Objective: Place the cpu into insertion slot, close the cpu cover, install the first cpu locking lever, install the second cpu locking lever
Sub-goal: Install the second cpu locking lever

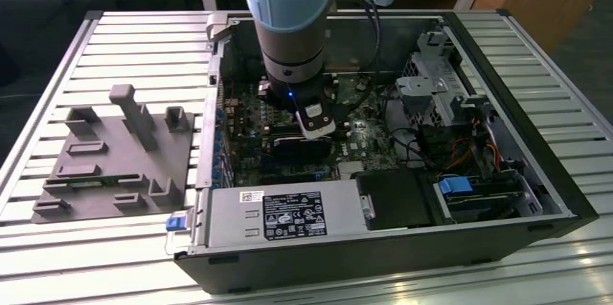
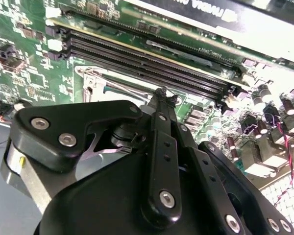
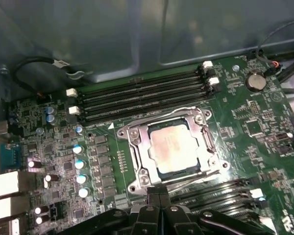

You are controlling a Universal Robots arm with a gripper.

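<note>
cpu (image 3: 174, 151) sits in the insertion slot (image 3: 208, 142) on the motherboard (image 3: 250, 122), cpu cover (image 3: 137, 142) closed flat over it, silver top showing through the window. Pincer (image 3: 159, 192) pressed together, fingertips just beside the socket's edge near a thin lever (image 3: 198, 177). Memory slots (image 3: 142, 100) run alongside, all inside the open computer case (image 1: 536, 197) on the tabletop (image 1: 57, 75).

**Colours inside the open case**

I see the cpu (image 3: 175, 149) as a pale silvery-grey square, framed by the brighter silver cpu cover (image 3: 137, 147). The motherboard (image 3: 250, 122) reads dark green, speckled with fine pale traces, and its memory slots (image 3: 142, 98) are black stripes with white end clips. My gripper (image 3: 159, 196) is matt black with silver screw heads. In the exterior view the arm (image 1: 287, 3) is light blue over grey.
</note>
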